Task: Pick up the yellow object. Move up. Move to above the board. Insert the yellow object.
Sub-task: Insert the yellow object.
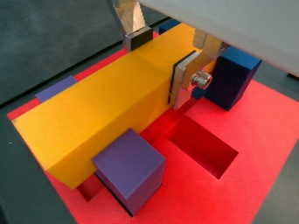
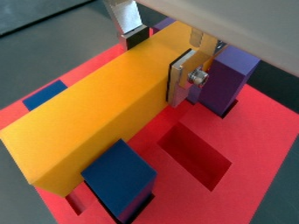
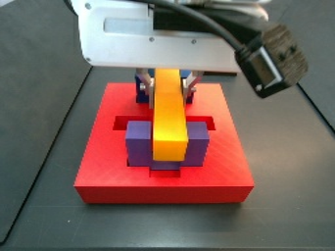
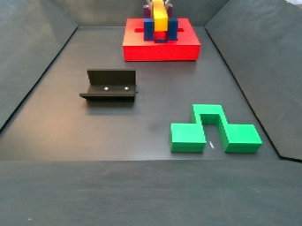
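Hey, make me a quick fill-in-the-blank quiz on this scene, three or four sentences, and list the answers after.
1. The end effector grips the long yellow-orange rectangular bar above the large flat ____ square board.
2. In a side view, the bar lies between upright ____ posts.
3. The floor pieces near the dark L-shaped fixture are coloured ____.

Answers: red; purple; green
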